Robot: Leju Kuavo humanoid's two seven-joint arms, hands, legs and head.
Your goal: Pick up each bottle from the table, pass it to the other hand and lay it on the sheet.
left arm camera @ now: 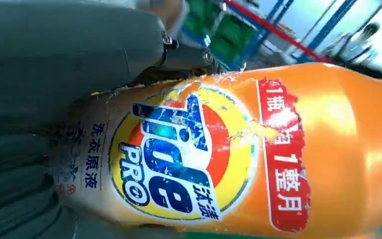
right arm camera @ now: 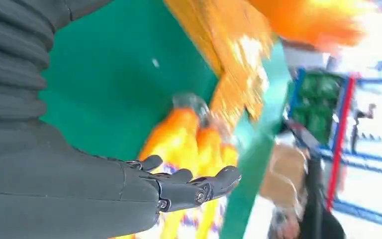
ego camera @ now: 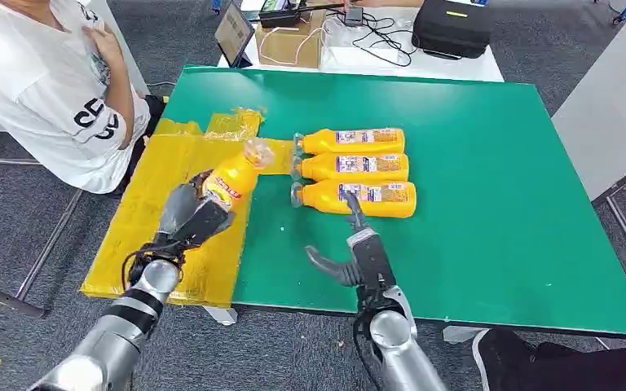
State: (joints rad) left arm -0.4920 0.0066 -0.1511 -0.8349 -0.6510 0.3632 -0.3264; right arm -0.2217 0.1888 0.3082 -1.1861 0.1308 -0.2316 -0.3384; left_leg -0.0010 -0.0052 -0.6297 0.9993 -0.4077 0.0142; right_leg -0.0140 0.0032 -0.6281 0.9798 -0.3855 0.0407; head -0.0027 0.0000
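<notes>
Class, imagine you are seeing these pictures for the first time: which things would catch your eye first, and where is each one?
The orange bottle gripped by the left hand, held tilted above the yellow sheet. Next, three matching orange bottles lying side by side on the green table, with the right hand spread open just in front of them.

A green table (ego camera: 489,122) stands on grey carpet (ego camera: 41,244), a white desk (ego camera: 424,61) behind it.

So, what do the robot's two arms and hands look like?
Both arms are silver, round metal tubes with black bands at the joints. Thin black cables loop at each wrist. The left hand and right hand are dark grey, with a ribbed grey cover behind them, a thick grey thumb and darker fingers showing small screws.
</notes>
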